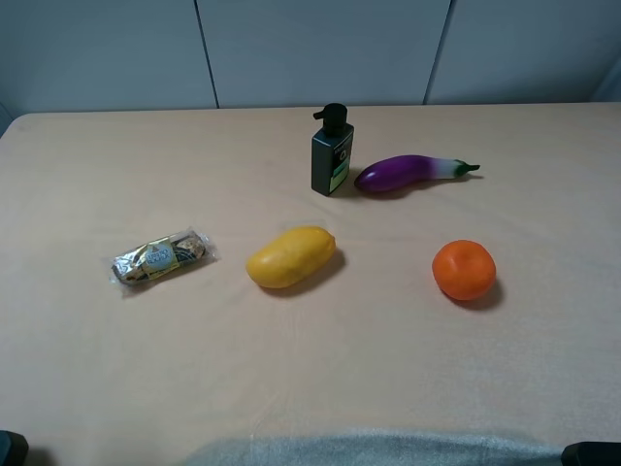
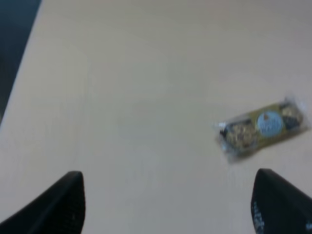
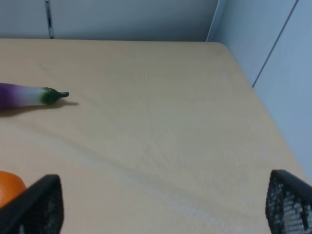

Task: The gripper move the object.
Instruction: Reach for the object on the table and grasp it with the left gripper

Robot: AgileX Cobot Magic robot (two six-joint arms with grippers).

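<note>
Beige tabletop (image 1: 320,369) fills the scene, backed by pale grey wall panels. The left gripper (image 2: 168,175) hangs above the bare surface with its jaws spread wide and nothing between them. The right gripper (image 3: 165,180) is likewise wide open and empty, over the table's far right side.

Ahead of the left gripper and off to one side of its centre line lies the packet of chocolates (image 2: 263,127), flat on the table and slightly askew. From the high camera the packet (image 1: 162,257) sits on the left side of the table, apart from the yellow fruit (image 1: 291,256) to its right. Further right is an orange (image 1: 464,270); behind are a dark pump bottle (image 1: 332,152) and a purple eggplant (image 1: 408,172).

The step in hand looks like the approach. To do it well, the left gripper should centre itself over the packet, turn so the jaws straddle its narrow width, then descend low before closing, since the wrapper is thin and slippery.
</note>
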